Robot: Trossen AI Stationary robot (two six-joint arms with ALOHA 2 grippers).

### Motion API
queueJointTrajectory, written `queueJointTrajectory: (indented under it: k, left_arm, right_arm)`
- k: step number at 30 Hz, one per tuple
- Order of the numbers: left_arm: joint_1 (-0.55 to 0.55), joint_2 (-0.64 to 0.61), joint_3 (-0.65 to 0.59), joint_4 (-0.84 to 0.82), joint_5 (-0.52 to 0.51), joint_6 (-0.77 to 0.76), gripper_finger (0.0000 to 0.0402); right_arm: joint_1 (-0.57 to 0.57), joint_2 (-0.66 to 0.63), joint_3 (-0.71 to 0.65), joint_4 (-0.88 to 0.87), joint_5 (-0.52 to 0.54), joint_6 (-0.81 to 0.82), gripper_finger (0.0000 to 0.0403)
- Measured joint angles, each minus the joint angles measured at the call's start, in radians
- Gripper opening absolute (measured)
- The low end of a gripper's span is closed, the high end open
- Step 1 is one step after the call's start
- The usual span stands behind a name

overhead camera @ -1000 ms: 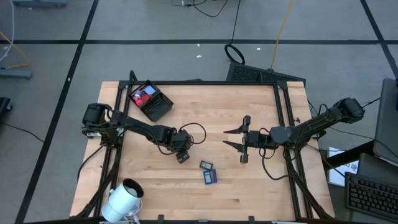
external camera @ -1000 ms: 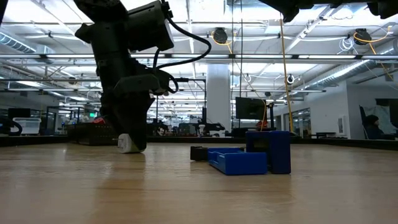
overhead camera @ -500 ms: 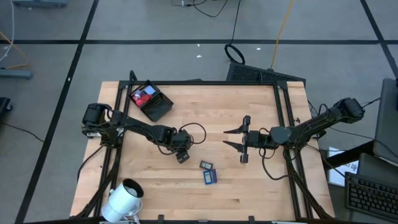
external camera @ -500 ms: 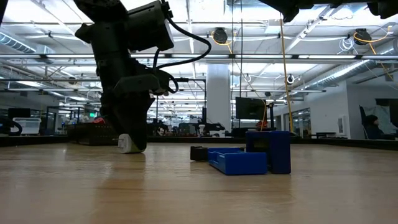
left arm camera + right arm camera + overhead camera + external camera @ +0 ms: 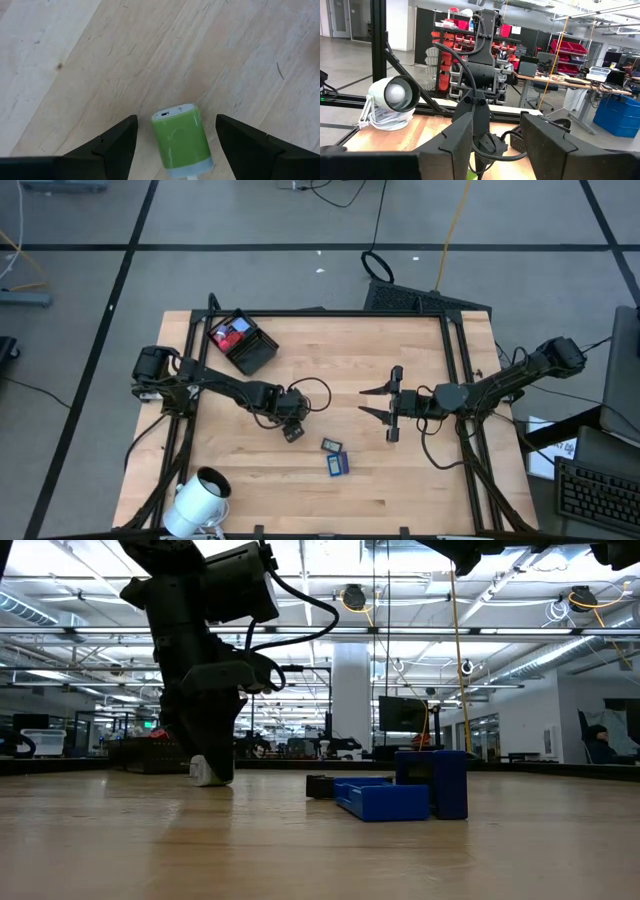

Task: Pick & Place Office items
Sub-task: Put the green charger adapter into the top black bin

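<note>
- While the left claw (image 5: 293,429) hangs low over the desk (image 5: 320,490), its fingers (image 5: 112,145) stand spread on either side of the green-and-white bit (image 5: 182,140), which lies flat on the wood between them; neither finger can be seen touching it.
- From the low view the bit (image 5: 205,772) sits on the desk under that claw (image 5: 212,765).
- Just beside the bit, toward the desk's front edge, lie a small dark item (image 5: 331,445) and a blue item (image 5: 338,464), near each other.
- Seen low, the blue items (image 5: 400,795) rest together, one flat and one standing on edge, with a black piece (image 5: 320,786) at their side.
- Well apart from the bit, at the desk's back left corner, the black tray (image 5: 242,343) holds red and blue items (image 5: 230,335).
- Near the front left corner stands a white cylinder (image 5: 203,496).
- Right claw (image 5: 372,401) hovers above the desk beyond the blue items from the bit, fingers (image 5: 547,145) parted, nothing between them.
</note>
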Motion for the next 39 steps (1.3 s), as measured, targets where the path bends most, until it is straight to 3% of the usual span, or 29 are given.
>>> queueJointTrajectory:
  k: [14,23,30,35,39]
  left_arm:
    - [0.000,-0.001,0.000,0.000,0.000,0.002,0.0132]
    - [0.000,-0.001,0.000,0.000,0.001,0.003,0.0171]
    - [0.000,-0.001,0.000,0.000,0.001,0.003,0.0132]
    - [0.000,-0.001,0.000,0.000,0.005,0.003,0.0133]
    - [0.000,-0.001,0.000,0.000,0.010,0.003,0.0160]
  right_arm:
    - [0.000,0.000,0.000,0.000,0.000,0.000,0.0155]
    - [0.000,0.000,0.000,0.000,0.000,0.000,0.0155]
    - [0.000,0.000,0.000,0.000,0.000,0.000,0.0155]
    - [0.000,0.000,0.000,0.000,0.000,0.000,0.0155]
    - [0.000,0.000,0.000,-0.006,0.000,0.000,0.0155]
